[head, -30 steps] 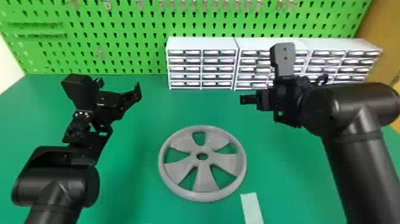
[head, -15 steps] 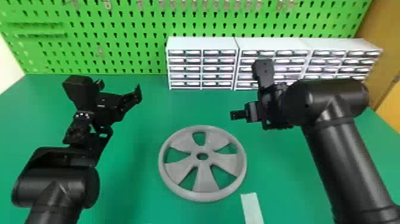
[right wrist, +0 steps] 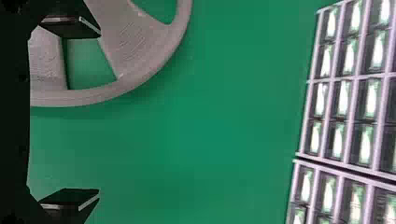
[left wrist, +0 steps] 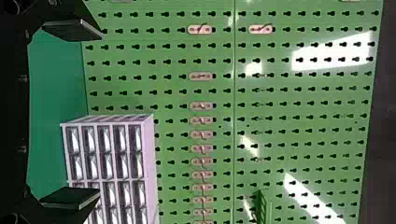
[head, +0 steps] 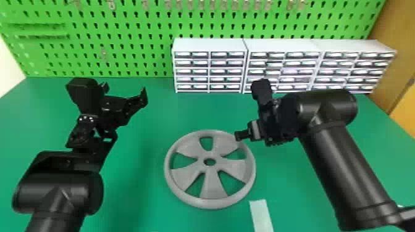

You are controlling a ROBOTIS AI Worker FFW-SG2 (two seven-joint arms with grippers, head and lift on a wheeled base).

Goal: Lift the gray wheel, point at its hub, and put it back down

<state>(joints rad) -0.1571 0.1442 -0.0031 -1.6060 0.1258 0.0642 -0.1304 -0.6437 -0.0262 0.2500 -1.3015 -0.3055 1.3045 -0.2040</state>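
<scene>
The gray wheel (head: 211, 185) lies flat on the green table, its hub hole uncovered. My right gripper (head: 244, 135) hangs above the wheel's far right rim in the head view. From the right wrist, that gripper (right wrist: 72, 114) is open, and one finger overlaps part of the gray wheel (right wrist: 140, 70); nothing is between the fingers. Left of the wheel, my left gripper (head: 126, 101) is held up over the table, well apart from it. In its own wrist view the left gripper (left wrist: 74, 114) stands open and empty, facing the pegboard.
White drawer cabinets (head: 210, 44) line the table's back edge, behind the right gripper. A green pegboard (head: 139, 46) rises behind them. A pale strip (head: 261, 216) lies on the table close to the wheel's near right side.
The right arm has come down, lowering its gripper near the wheel's far right rim. The left arm and the wheel have kept still.
</scene>
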